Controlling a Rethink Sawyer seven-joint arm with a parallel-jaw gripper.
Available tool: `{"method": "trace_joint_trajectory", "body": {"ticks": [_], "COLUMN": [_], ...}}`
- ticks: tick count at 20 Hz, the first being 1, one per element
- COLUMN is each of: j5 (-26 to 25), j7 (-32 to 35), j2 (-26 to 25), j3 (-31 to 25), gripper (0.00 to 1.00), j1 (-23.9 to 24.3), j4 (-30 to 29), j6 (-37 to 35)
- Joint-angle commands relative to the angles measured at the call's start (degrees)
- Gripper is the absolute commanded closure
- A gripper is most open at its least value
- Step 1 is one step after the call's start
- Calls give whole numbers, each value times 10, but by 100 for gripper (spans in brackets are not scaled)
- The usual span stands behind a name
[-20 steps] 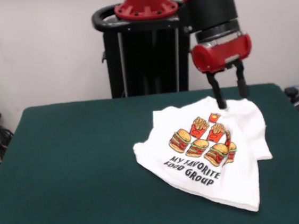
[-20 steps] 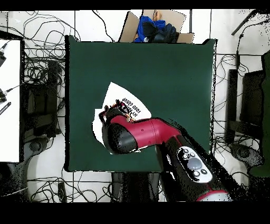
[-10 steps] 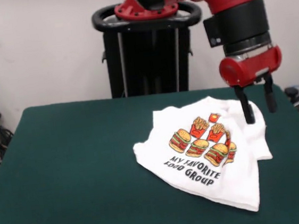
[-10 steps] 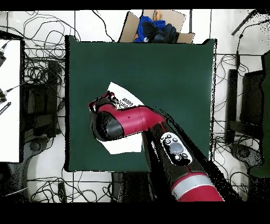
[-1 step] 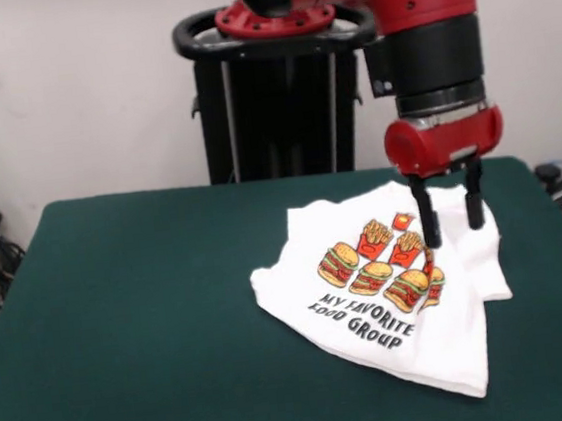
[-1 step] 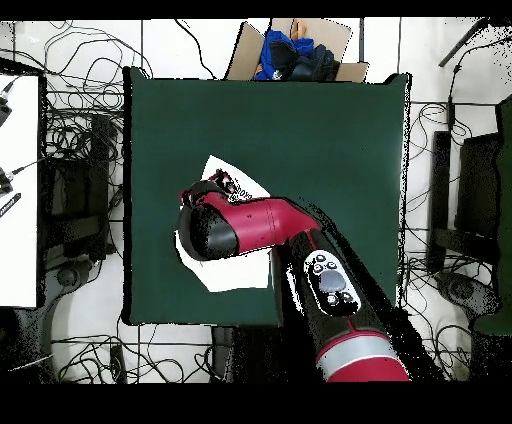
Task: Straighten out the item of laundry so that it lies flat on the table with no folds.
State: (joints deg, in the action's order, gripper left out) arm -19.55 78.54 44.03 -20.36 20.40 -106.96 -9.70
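Claw [image 5: 453,219] fingers apart, pointing down over the T-shirt's [image 5: 390,289] 2 o'clock portion; contact with the cloth cannot be told. T-shirt lies print-up, rumpled, with a fold along its 3 o'clock edge, at the 4 o'clock part of the green bench [image 5: 131,317] in front view.

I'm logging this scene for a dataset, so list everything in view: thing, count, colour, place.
T-shirt: one, white with orange-red food print and black lettering, crumpled on the table's right half in the front view.
Table: one, dark green, filling the middle.
Cardboard box: one, brown, holding blue and dark cloth, beyond the table's top edge in the overhead view.
Cables: many, dark, on the floor around the table.
Pedestal: one, black, behind the table.
Arm: one, red and black.
Gripper: one, jaws open, over the shirt's right part.
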Motion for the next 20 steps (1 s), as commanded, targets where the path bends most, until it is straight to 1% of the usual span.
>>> {"method": "trace_joint_trajectory", "body": {"ticks": [1, 3, 4, 7, 10, 15, 20], "j5": [1, 2, 7, 7, 19, 15, 14], "j7": [74, 76, 74, 68, 68, 77, 92], "j2": [-53, -64, -74, -93, -105, -122, -128], "j3": [44, 36, 14, -16, -59, -77, -94], "gripper": [0, 0, 0, 0, 0, 0, 0], "j1": [-17, -12, 5, 27, 56, 68, 79], "j4": [35, 32, 23, 15, 2, -1, -6], "j6": [-63, -52, -41, -21, -14, 5, 31]}}
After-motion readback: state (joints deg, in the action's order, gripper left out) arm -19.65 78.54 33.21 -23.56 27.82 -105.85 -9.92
